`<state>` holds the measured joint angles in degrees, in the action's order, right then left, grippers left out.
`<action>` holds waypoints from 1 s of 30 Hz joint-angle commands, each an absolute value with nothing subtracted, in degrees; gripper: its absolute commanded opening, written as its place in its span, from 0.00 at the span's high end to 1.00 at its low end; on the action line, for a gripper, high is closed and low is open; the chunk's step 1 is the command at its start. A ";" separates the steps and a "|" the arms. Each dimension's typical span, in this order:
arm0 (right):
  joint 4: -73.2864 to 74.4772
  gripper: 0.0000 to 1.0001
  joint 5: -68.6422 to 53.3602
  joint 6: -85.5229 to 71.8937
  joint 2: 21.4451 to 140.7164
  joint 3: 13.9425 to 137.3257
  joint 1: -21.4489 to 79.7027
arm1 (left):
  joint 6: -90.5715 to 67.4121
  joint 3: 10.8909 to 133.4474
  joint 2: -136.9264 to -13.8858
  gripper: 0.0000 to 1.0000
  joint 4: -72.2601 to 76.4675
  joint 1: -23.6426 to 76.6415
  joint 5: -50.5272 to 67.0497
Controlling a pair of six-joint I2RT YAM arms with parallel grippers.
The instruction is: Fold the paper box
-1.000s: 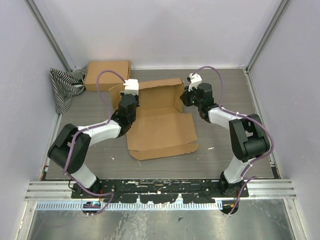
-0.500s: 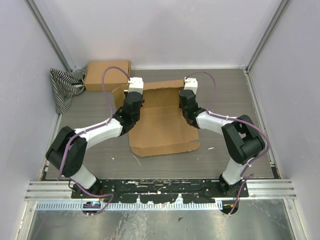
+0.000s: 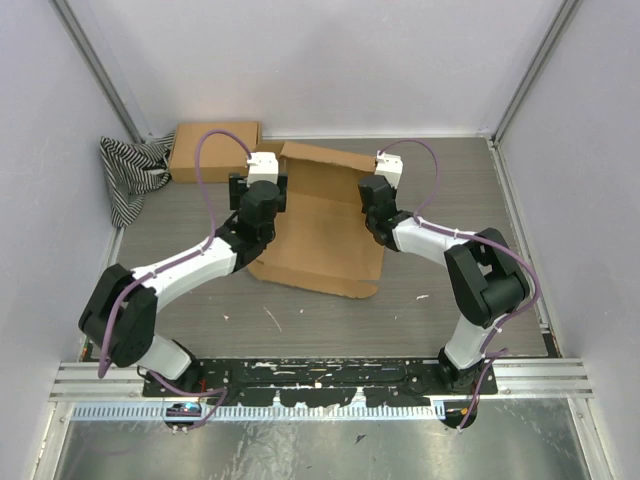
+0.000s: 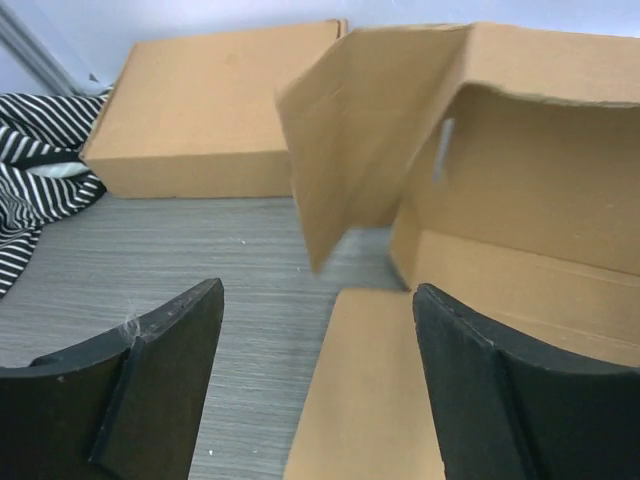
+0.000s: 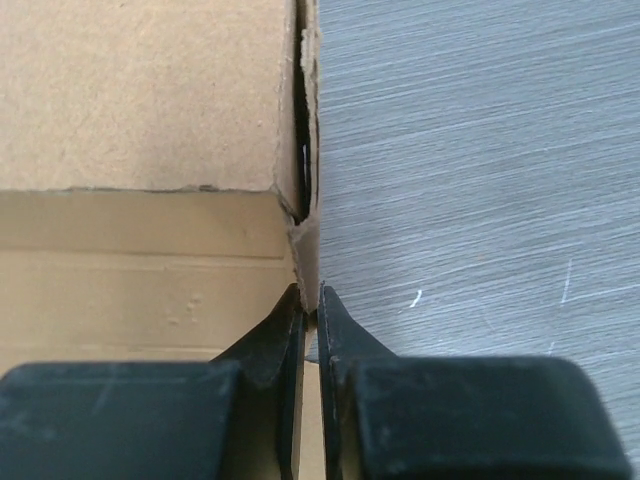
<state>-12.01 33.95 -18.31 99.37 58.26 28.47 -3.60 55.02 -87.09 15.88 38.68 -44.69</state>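
Note:
The paper box [image 3: 320, 240] is a brown die-cut sheet lying mid-table, its far wall and side flaps raised. My left gripper [image 3: 262, 190] hovers at its left edge. In the left wrist view that gripper [image 4: 318, 340] stands open, with the sheet's left edge [image 4: 370, 400] lying below and between the fingers, untouched. A loose side flap [image 4: 350, 130] stands upright ahead of it. My right gripper [image 3: 374, 200] is at the box's right edge. In the right wrist view it [image 5: 311, 300] is shut on the thin upright right wall [image 5: 309, 245] of the paper box [image 5: 140, 110].
A second, closed brown cardboard box [image 3: 213, 150] sits at the back left, also seen in the left wrist view [image 4: 210, 110]. A black-and-white striped cloth [image 3: 128, 175] lies beside it by the left wall. Bare grey tabletop [image 3: 470, 200] lies right of the box.
My left gripper has opened. The sheet has swung slightly and its far wall stands higher. The right gripper stays shut on the right wall.

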 commanded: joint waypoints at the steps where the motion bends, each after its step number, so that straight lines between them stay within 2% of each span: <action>1: -5.42 0.99 33.71 -18.53 97.00 57.88 25.80 | -2.38 56.78 -81.22 0.15 15.00 37.02 -47.65; 5: -5.45 0.99 29.30 -14.67 93.66 55.96 22.56 | -8.74 59.18 -78.44 0.15 9.80 27.67 -38.09; 10: -6.14 0.99 18.82 -9.84 89.67 53.45 16.38 | -16.25 64.69 -83.53 0.18 3.48 15.62 -20.44; 15: -4.89 0.99 3.44 -4.16 87.31 53.96 11.82 | -12.80 65.07 -89.00 0.19 4.51 15.18 -11.83; 20: -2.80 0.99 -6.91 -0.28 87.37 55.44 10.86 | -13.84 55.12 -89.49 0.23 17.03 15.14 -6.48; 30: -1.36 0.99 -8.83 0.45 88.68 56.29 10.78 | -11.18 43.42 -87.24 0.25 31.44 13.77 -5.86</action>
<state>-3.07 -6.20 -0.25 89.38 54.22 10.66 -12.23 45.76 -89.80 22.06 15.11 -6.68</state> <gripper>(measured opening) 0.121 0.752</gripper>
